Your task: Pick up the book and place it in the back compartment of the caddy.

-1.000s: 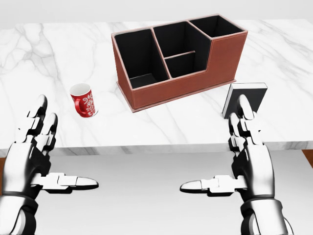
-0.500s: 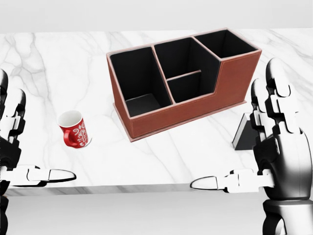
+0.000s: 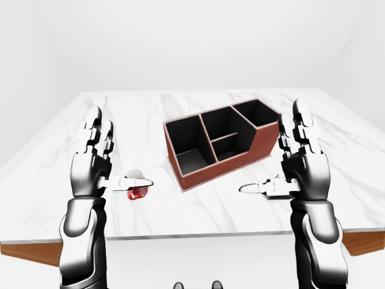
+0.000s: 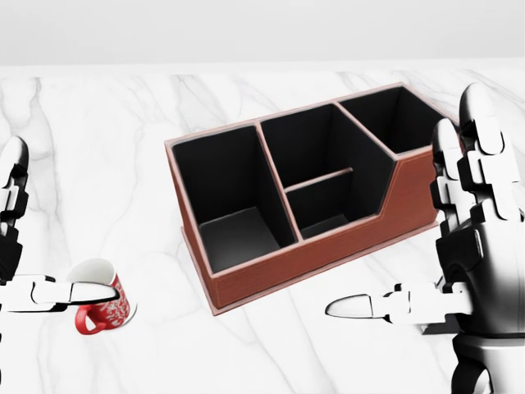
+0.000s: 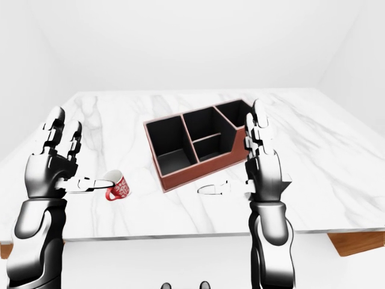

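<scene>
Overall, white marble table (image 3: 198, 211) runs wide; its near edge crosses the bottom of both eye views, bare wood showing beneath at the lower corners. Open marble lies to the right of the caddy (image 4: 328, 254) and between the two hands.

Book: partly visible behind the right hand (image 4: 480, 246), on the marble at the caddy's right end.

Caddy: reddish-brown walls, black lining, set at a slant mid-table. One long compartment at left, a middle section split by a low divider, a taller compartment at the upper right. All look empty.

Red mug (image 5: 117, 188) with white pattern stands left of the caddy, well apart, partly behind the left thumb.

Left hand (image 3: 93, 162): fingers upright and spread, thumb out sideways, holding nothing. Right hand: same, spread and empty.
</scene>
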